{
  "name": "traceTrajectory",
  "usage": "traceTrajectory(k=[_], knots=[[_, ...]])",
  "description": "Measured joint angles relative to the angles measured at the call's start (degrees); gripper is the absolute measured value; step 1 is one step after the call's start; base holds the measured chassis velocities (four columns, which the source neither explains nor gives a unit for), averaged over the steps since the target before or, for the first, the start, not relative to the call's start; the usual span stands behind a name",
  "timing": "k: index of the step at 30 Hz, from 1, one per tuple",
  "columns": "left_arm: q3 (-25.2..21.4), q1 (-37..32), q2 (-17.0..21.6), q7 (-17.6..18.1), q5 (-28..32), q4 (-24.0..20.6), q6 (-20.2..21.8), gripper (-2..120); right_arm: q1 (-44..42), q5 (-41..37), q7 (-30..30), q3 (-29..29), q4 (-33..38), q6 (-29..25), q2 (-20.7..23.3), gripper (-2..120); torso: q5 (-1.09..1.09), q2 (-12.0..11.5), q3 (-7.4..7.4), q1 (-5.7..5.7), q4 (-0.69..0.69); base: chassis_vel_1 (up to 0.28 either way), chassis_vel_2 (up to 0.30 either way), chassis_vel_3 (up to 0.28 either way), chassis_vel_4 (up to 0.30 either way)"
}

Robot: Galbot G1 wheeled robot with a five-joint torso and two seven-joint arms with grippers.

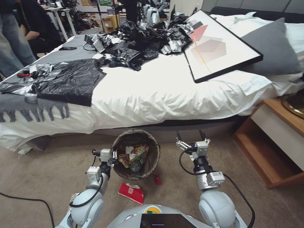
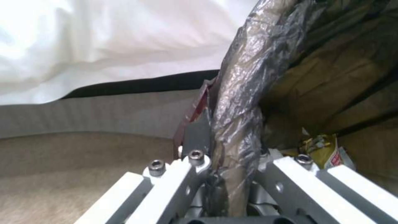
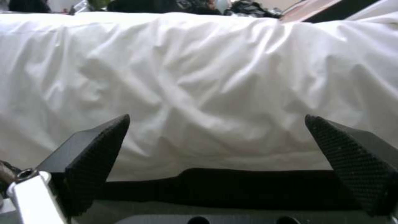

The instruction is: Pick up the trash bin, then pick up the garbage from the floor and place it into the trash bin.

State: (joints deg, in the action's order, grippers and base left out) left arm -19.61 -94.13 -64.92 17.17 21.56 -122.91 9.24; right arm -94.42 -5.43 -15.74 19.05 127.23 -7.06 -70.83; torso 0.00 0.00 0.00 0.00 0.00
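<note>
Clearance near bin: bed blocks ahead, carpet open on both flanks.
Bed [image 1: 177,95] edge rises just behind trash bin [image 1: 136,154]; wooden nightstand [image 1: 278,139] hems the right. Red packet [image 1: 131,193] and small red scrap [image 1: 157,179] lie on floor [image 1: 47,177] beside bin.
</note>
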Motion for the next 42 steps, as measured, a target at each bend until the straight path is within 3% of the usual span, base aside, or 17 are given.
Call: traceTrajectory(k=[42], knots=[[0.7, 2.2, 0.1, 0.2, -0.8, 2.1, -0.4, 3, 0.6, -0.2, 0.0, 0.3, -1.2, -0.5, -0.9, 100, 0.0, 0.0, 0.0, 0.0, 0.0, 0.026, 0.024, 0.023, 0.023]])
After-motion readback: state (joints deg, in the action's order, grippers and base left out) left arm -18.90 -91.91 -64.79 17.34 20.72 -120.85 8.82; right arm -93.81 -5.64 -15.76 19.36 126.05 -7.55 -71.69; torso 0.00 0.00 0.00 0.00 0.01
